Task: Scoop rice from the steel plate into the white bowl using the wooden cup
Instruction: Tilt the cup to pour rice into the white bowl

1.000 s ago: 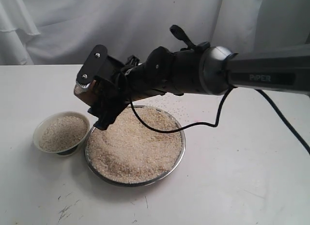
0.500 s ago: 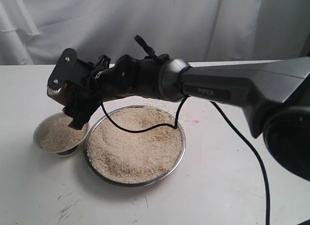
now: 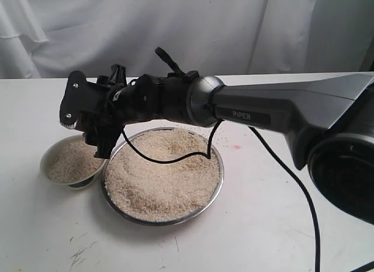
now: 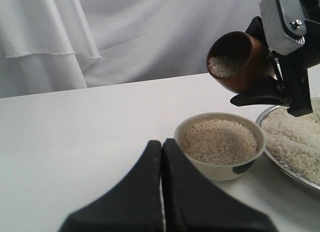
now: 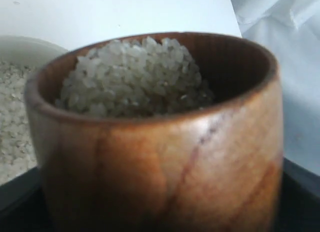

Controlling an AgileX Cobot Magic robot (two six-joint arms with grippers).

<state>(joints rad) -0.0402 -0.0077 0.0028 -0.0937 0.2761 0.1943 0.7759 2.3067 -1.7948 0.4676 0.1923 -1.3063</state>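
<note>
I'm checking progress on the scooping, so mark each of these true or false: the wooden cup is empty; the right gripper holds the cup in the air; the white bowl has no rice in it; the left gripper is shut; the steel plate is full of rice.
1. The wooden cup is empty. False: it holds rice and is tipped on its side.
2. The right gripper holds the wooden cup in the air. True.
3. The white bowl has no rice in it. False: it is filled nearly to its rim.
4. The left gripper is shut. True: its jaws are pressed together and hold nothing.
5. The steel plate is full of rice. True.
</note>
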